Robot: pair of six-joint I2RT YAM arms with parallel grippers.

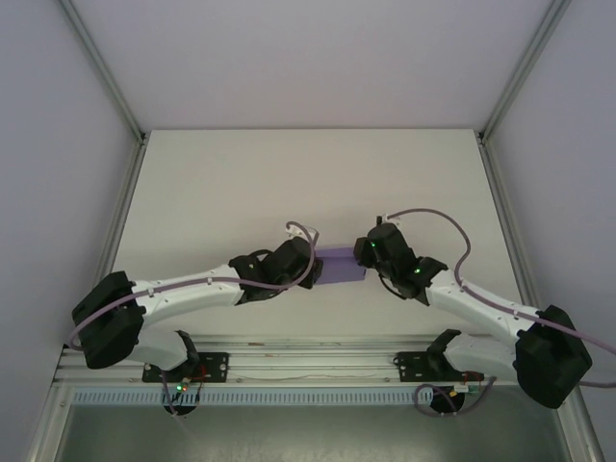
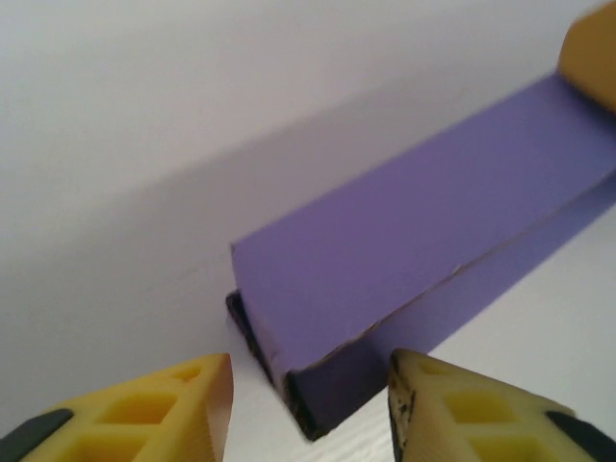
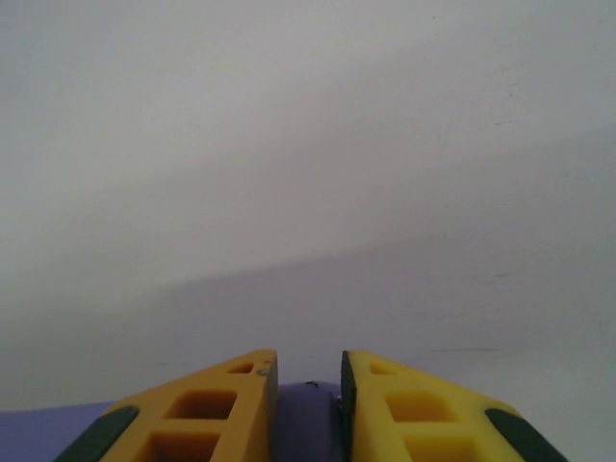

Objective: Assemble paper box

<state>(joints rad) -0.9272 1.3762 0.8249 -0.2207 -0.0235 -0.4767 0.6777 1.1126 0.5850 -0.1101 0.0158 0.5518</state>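
Note:
The paper box (image 1: 339, 265) is a small purple rectangular box held above the white table between my two grippers. In the left wrist view its near end (image 2: 404, 241) points at me, with its dark end face just ahead of my left gripper (image 2: 308, 385). The left jaws stand open, one yellow fingertip on either side of that end, and neither touches it. My right gripper (image 3: 309, 371) holds the box's other end: purple card (image 3: 308, 423) fills the narrow gap between its fingers. One right finger (image 2: 592, 53) shows on the box's far end. In the top view the left gripper (image 1: 313, 268) and the right gripper (image 1: 364, 262) face each other across the box.
The white table (image 1: 308, 183) stretches behind the box to the back wall. Aluminium frame posts (image 1: 123, 192) run along both sides. The arm bases are bolted to the rail (image 1: 308, 366) at the near edge.

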